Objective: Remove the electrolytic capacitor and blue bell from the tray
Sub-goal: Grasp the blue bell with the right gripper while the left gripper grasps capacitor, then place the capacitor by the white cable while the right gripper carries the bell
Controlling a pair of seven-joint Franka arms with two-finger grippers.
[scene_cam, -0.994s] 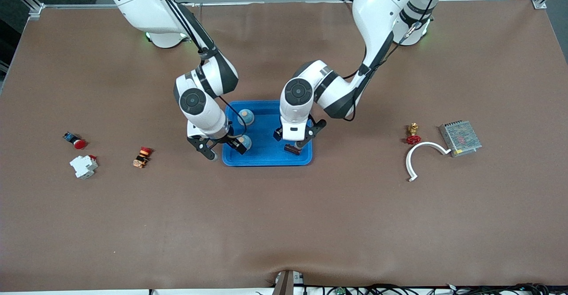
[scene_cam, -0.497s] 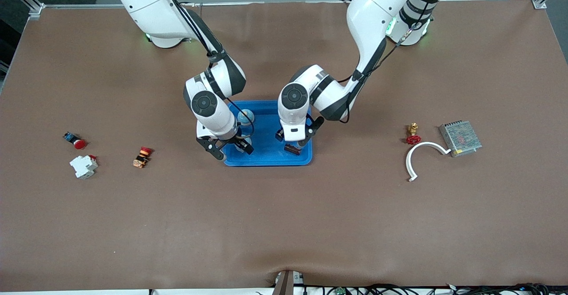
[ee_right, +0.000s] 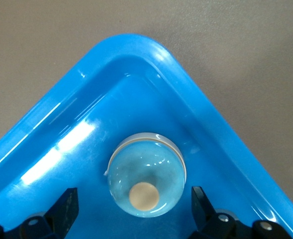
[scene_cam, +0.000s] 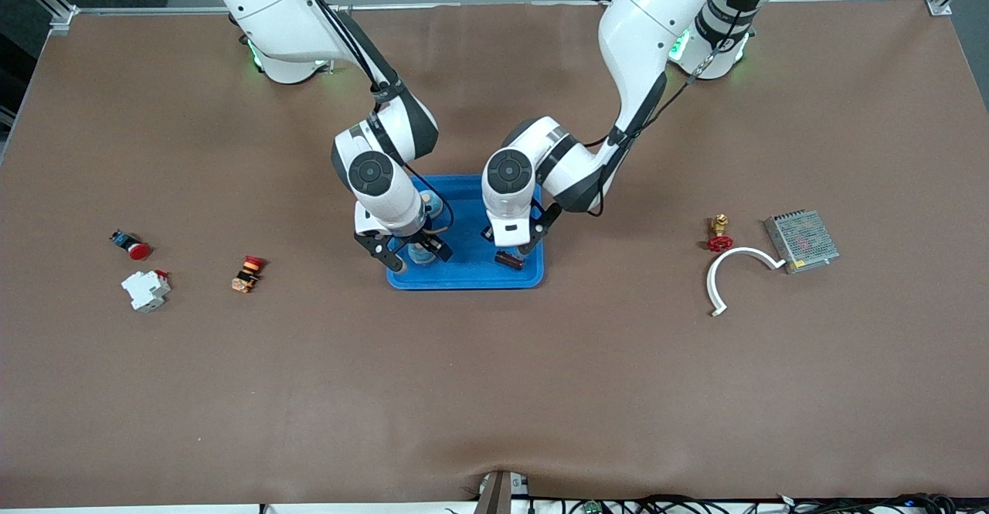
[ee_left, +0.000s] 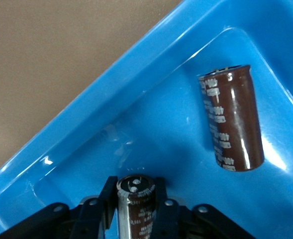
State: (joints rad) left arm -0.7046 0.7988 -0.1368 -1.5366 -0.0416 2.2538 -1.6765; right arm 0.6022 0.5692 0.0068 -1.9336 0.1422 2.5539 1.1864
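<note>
A blue tray (scene_cam: 463,276) sits mid-table. My right gripper (scene_cam: 416,257) is open low in the tray's corner toward the right arm's end. A light blue bell (ee_right: 146,180) stands on the tray floor between its fingers (ee_right: 66,209), apart from both. A second bell (scene_cam: 433,205) shows farther from the camera, partly hidden by the right arm. My left gripper (scene_cam: 510,245) is over the tray's other end, shut on a brown capacitor (ee_left: 136,194). Another brown capacitor (ee_left: 232,122) lies flat in the tray and also shows in the front view (scene_cam: 510,260).
Toward the right arm's end lie a red push button (scene_cam: 131,248), a white breaker (scene_cam: 145,290) and an orange-red part (scene_cam: 248,273). Toward the left arm's end lie a brass valve (scene_cam: 718,234), a white curved piece (scene_cam: 734,270) and a metal power supply (scene_cam: 801,240).
My right gripper has moved from the tray's edge to over its corner, with the bell between its fingers. My left gripper has shifted slightly over the tray.
</note>
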